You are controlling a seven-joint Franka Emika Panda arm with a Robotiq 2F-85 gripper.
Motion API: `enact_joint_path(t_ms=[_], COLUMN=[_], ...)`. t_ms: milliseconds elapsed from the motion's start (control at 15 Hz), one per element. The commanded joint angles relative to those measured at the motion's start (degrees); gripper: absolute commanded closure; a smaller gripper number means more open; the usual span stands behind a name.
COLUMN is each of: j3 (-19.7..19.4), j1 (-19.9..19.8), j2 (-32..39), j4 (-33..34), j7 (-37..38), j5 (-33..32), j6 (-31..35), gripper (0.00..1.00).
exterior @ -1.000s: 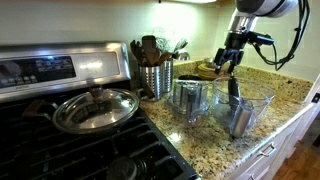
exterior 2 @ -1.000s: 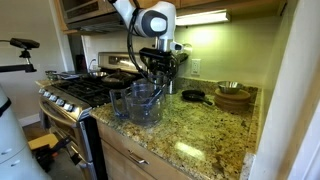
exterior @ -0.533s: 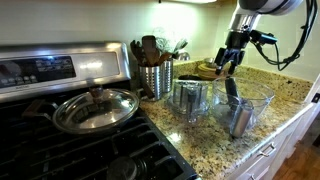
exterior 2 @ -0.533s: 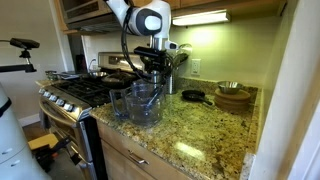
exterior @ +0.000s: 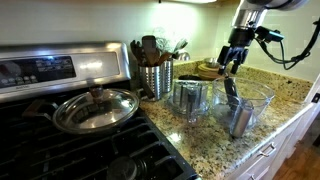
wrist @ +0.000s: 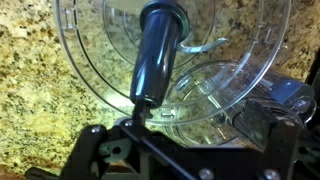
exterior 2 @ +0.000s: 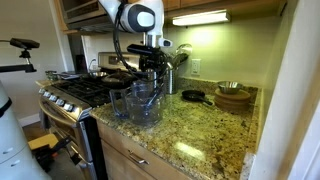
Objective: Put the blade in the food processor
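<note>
The clear food processor bowl (exterior: 258,100) stands on the granite counter and shows in both exterior views (exterior 2: 146,106). The dark blade stem (wrist: 158,50) stands tilted inside the bowl (wrist: 100,70), its lower end near the bowl's centre. In an exterior view it is a dark shaft (exterior: 232,88) rising out of the bowl. My gripper (wrist: 180,135) hovers just above the stem's top with its fingers spread wide, and neither finger presses the stem. It also shows above the bowl in both exterior views (exterior: 232,62) (exterior 2: 152,68).
A second clear container (exterior: 190,98) stands beside the bowl. A metal utensil holder (exterior: 155,78) is behind it. A pan with a glass lid (exterior: 95,108) sits on the stove. Wooden bowls (exterior 2: 233,97) and a small black pan (exterior 2: 192,96) sit farther along the counter.
The arm's upper part has swung a little sideways. The gripper stays over the bowl, the blade has tipped a little, and the bowl has not moved.
</note>
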Motion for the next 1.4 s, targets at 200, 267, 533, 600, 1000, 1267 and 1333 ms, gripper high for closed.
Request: enact_joint_path(t_ms=[200, 267, 533, 600, 1000, 1267, 1333], j3=[-1.0, -0.9, -0.9, -0.9, -1.1, -1.5, -1.6], j1=[0.9, 0.9, 1.0, 1.0, 1.0, 0.9, 0.9], j2=[-0.8, -0.6, 0.3, 0.5, 2.2, 3.6, 4.0], j4=[-1.3, -1.2, -1.7, -1.9, -2.1, -2.2, -2.2], j7=[12.8, 13.6, 18.5, 20.2, 24.3, 26.3, 26.6], j5=[-2.8, -2.2, -2.6, -3.5, -4.6, -6.8, -7.1], j6=[0.2, -0.1, 0.8, 1.4, 2.4, 4.3, 4.9], gripper=[0.0, 0.0, 0.0, 0.0, 0.0, 0.0, 0.0])
